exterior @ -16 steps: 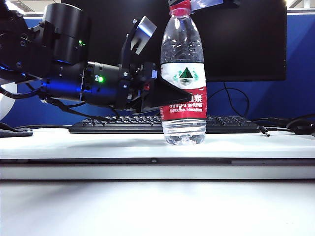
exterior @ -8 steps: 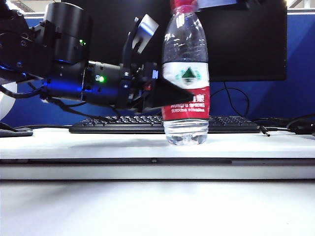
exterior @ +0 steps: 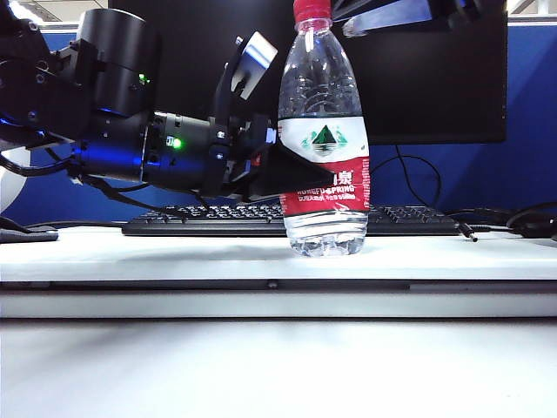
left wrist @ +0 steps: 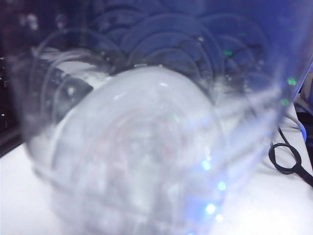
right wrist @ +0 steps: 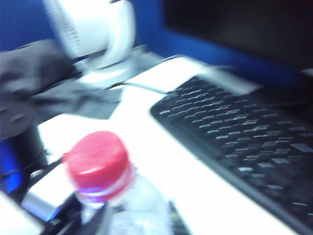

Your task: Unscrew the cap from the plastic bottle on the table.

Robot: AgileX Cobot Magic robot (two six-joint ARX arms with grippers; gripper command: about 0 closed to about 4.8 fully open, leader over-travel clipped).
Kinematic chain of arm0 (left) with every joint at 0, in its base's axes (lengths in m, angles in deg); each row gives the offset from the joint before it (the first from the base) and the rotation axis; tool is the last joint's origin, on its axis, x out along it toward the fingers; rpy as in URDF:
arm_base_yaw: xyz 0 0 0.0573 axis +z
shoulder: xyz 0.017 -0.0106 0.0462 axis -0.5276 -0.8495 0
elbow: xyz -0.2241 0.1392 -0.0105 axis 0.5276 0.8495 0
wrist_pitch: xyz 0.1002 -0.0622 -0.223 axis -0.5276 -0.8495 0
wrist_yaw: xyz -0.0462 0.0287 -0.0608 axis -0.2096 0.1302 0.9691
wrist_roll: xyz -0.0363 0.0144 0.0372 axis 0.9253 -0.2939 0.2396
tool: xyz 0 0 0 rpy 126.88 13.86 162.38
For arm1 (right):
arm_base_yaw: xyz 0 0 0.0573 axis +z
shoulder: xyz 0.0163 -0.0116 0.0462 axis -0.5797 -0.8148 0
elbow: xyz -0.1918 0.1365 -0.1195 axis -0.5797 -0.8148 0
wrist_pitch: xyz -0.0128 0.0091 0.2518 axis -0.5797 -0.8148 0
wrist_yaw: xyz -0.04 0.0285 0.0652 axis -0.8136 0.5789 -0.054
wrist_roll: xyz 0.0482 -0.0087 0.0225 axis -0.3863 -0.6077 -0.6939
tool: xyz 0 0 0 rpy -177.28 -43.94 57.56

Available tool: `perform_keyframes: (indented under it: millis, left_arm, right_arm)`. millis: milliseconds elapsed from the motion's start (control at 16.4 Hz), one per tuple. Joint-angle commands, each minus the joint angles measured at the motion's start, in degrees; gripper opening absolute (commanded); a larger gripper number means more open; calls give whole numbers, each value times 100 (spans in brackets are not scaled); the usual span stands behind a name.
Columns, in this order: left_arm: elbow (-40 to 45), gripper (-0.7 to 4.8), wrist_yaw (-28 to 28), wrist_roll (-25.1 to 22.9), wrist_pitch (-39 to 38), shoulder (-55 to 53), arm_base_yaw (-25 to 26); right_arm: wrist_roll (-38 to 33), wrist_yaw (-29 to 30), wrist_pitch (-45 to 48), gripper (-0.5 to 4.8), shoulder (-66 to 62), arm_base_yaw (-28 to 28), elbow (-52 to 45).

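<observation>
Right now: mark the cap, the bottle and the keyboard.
cap (exterior: 312, 10), exterior view, ribbed red side.
plastic bottle (exterior: 324, 139), exterior view, white label band.
keyboard (right wrist: 244, 147), right wrist view, key field.

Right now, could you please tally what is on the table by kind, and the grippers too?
Plastic bottle: 1
Cap, on the bottle: 1
Keyboard: 1
Left gripper, shut on the plastic bottle: 1
Right gripper, beside the cap, grip unclear: 1
Total: 5, on the table.
</observation>
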Motion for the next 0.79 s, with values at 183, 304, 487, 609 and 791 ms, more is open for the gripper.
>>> perform_keyframes:
  millis: [183,304,487,609,791]
  left_arm:
    - [39,-5,-42,-2,-332,-44,-2]
    - [39,-5,-42,-2,-334,-44,-2]
    - [39,-5,-42,-4,-330,-44,-2]
    - [37,-4,-42,-4,-330,-44,-2]
    - [37,-4,-39,-4,-302,-44,-2]
  right_arm:
    - [-319,-505,-221,329,798,4,35]
    - [-415,-1279,-256,343,1134,195,22]
    - [-487,-2900,-262,370,1456,946,24]
    - [-494,-3797,-229,391,1362,1801,-2]
    - [-503,-4430,-55,437,824,2568,-66]
